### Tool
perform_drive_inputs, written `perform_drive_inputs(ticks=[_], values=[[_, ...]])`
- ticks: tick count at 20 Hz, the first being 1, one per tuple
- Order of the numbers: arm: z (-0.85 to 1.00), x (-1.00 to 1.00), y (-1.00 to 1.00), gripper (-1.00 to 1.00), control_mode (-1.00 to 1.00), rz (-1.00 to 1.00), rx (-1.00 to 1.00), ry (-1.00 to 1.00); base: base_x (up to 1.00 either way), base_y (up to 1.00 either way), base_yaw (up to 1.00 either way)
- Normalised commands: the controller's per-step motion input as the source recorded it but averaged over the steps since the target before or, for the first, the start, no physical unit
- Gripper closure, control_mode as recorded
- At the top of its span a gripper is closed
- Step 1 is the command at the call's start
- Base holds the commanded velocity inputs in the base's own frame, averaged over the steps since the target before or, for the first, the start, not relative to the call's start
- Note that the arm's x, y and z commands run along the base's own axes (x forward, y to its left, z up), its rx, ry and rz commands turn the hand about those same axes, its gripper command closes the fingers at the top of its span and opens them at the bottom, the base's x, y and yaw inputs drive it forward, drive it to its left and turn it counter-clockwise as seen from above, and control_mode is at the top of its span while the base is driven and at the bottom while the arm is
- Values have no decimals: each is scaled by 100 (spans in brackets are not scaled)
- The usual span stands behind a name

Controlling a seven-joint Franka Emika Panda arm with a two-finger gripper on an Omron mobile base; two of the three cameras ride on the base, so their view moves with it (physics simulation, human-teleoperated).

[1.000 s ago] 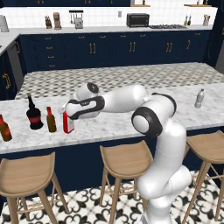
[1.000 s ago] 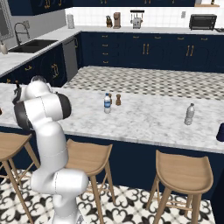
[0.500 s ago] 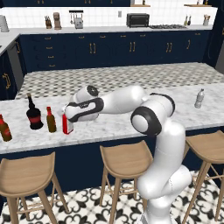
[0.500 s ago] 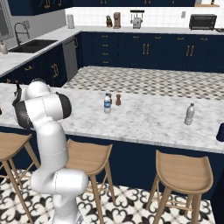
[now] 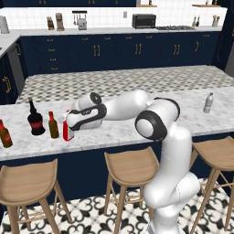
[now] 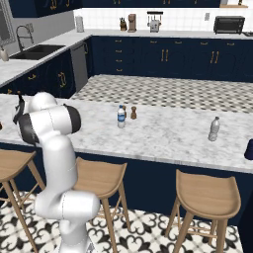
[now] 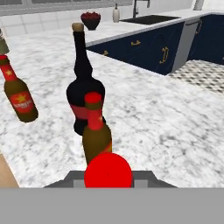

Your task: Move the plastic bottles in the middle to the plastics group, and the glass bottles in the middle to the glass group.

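Observation:
My gripper [image 5: 69, 119] is shut on the top of the flat-sided red bottle [image 5: 67, 130], which stands upright at the counter's left end. Its red cap [image 7: 108, 170] shows at the bottom of the hand view. Right beside it stands the slim brown bottle with a red neck [image 5: 53, 125] [image 7: 96, 138]. Just past that is the black long-necked bottle [image 5: 34, 118] [image 7: 83, 89], and the stouter brown bottle [image 5: 4, 134] [image 7: 19, 98] is further left. The blue-labelled water bottle [image 6: 121, 117] stands mid-counter. The plain greyish clear bottle [image 5: 208, 103] [image 6: 214, 129] stands near the right end.
A tiny brown shaker [image 6: 133, 112] stands next to the water bottle. Wooden stools [image 5: 132, 167] line the front of the marble island [image 5: 119, 132]. A sink [image 6: 37, 49] and a dark bowl [image 7: 91, 19] are on the far counter.
The gripper with the red bottle has edged slightly left and down, closer to the slim brown bottle. Everything else stays as it was.

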Motion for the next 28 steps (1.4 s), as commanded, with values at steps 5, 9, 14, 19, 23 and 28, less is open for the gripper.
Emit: perform_drive_inputs(ticks=[5,9,14,19,23,28], values=[[-26,1,0,100,-100,0,0,0,0,0,0],[-20,0,0,100,-100,0,0,0,0,0,0],[-22,0,0,100,-100,0,0,0,0,0,0],[-22,-4,0,-100,-100,0,0,0,0,0,0],[-1,-3,0,-100,-100,0,0,0,0,0,0],[2,0,0,-100,-100,0,0,0,0,0,0]])
